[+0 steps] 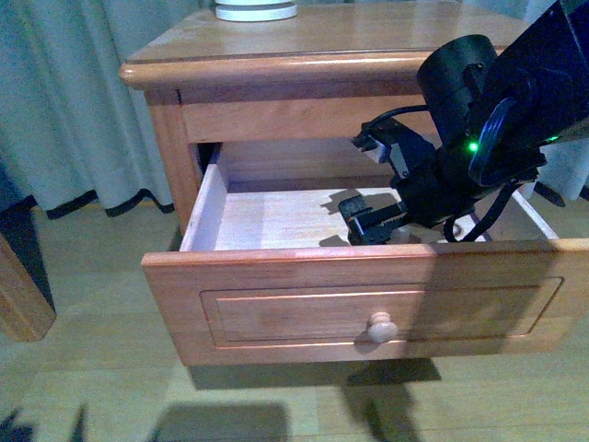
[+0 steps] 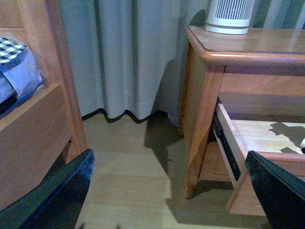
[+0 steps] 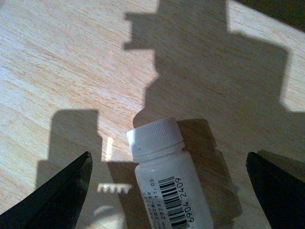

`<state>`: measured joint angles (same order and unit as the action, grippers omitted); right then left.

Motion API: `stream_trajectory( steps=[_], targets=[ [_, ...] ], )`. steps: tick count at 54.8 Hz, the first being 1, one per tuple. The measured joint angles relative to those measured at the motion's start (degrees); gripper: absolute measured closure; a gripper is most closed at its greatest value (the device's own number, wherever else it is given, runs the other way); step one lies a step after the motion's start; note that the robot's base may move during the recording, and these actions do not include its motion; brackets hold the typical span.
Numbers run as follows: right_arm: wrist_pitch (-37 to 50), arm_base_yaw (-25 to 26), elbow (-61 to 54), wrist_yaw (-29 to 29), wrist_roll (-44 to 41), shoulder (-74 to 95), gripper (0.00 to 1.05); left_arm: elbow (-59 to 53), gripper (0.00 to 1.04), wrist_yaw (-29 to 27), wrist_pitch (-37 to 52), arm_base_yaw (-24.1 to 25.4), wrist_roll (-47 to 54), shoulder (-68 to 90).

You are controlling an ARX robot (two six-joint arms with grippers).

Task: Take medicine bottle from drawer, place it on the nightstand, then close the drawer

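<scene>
Medicine bottle – place: the medicine bottle (image 3: 169, 186) is seen in the right wrist view on the pale wood floor of the drawer (image 1: 368, 295), apparently lying on its side; in the front view it is hidden behind the arm.
Medicine bottle – look: a small white cylinder is shown, closed by a white cap (image 3: 155, 138) with fine ribs round its edge. A printed label is wrapped round the body, and a black barcode with digits is carried along its length. A shadow is cast beside it on the wood.
Right gripper: the right gripper (image 1: 366, 224) is lowered into the drawer. Its two dark fingers (image 3: 62, 195) are spread wide, one on each side of the bottle, and the bottle is touched by neither.
Left gripper: the left gripper (image 2: 169, 162) is held well above the floor, back from the nightstand (image 1: 313, 41) and to its left, with its fingers parted and nothing held between them.
Drawer: the upper drawer is pulled well out; a recessed panel front and one round knob (image 1: 377, 329) are shown.
Nightstand top: a glossy orange-brown surface is seen, with only a white ribbed appliance (image 2: 230, 16) standing on it near the back.
Background: a grey curtain (image 2: 124, 57) is hung behind.
</scene>
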<state>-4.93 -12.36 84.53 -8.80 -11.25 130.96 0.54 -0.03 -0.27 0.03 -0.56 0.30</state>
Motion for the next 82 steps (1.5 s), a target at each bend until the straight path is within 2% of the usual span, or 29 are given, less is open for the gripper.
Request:
stream_trajectory(
  steps=[6,20,23,42,63,72,82],
  targets=[
    [-0.07,0.00,0.24,-0.22,0.09,0.70,0.32,0.00,0.06,0.02,0.00,0.00,0.00,0.00],
    [0.42,0.07,-0.35,-1.51,0.39,0.70,0.68,0.00,0.06,0.02,0.00,0.00,0.00,0.00],
    [0.98,0.00,-1.05,-1.95,0.44,0.24,0.73,0.00,0.06,0.00,0.00,0.00,0.00,0.00],
    [4.20,-2.43,-8.66,-6.67,1.42,-10.51,0.74,0.00,0.06,0.00,0.00,0.00,0.00,0.00],
    [2.27,-2.43,-8.26,-12.83,5.05,-27.50,0.74,0.00,0.06,0.02,0.00,0.00,0.00,0.00],
    [4.11,-1.29,0.39,-9.05,5.11,-28.76,0.74,0.00,0.06,0.00,0.00,0.00,0.00,0.00],
    [3.56,0.57,13.40,-3.74,5.09,-20.83,0.74,0.00,0.06,0.00,0.00,0.00,0.00,0.00]
  ],
)
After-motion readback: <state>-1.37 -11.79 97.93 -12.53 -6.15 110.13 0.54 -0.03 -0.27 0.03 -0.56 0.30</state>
